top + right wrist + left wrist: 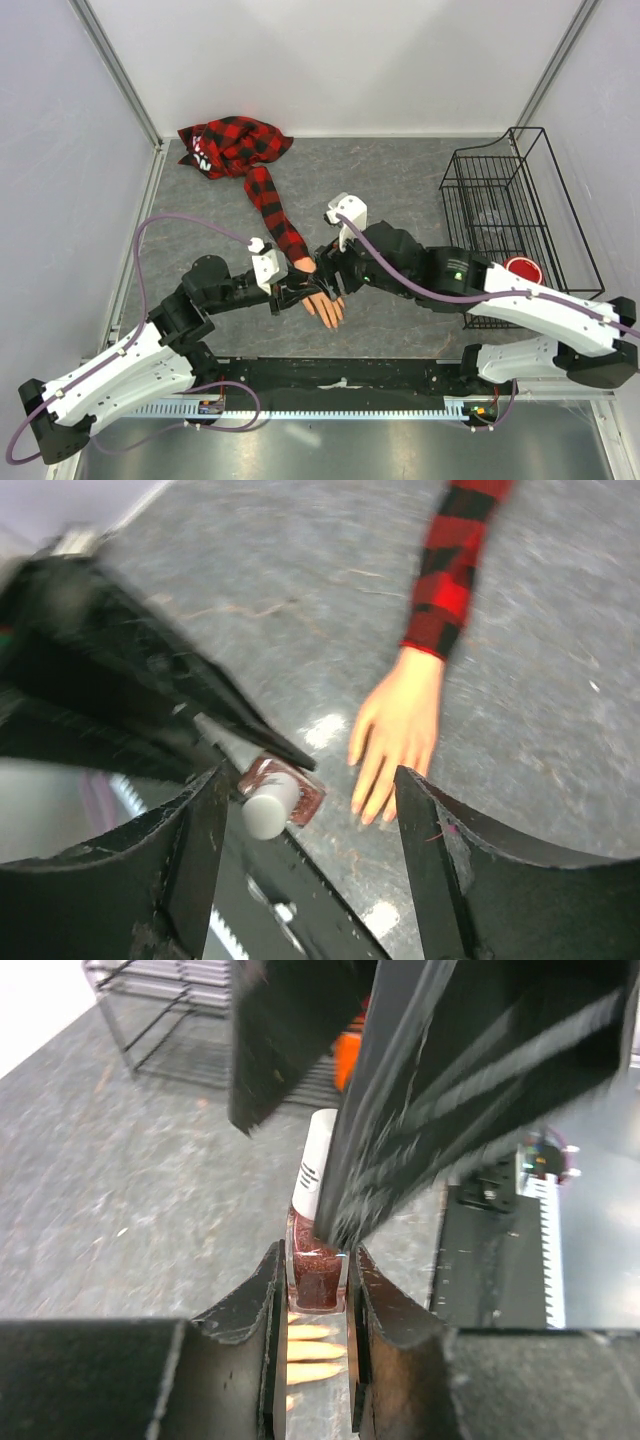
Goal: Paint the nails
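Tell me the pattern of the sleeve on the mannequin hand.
Red-and-black plaid; the sleeve shows best in the right wrist view.

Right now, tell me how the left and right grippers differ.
The left gripper is shut on the polish bottle; the right gripper stands open. The left gripper pinches its glass body; the right gripper brackets its white cap. Both sit near the mannequin hand.

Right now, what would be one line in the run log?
left gripper: shut on polish bottle | right gripper: open, at white cap | cap: on bottle | mannequin hand: beside bottle
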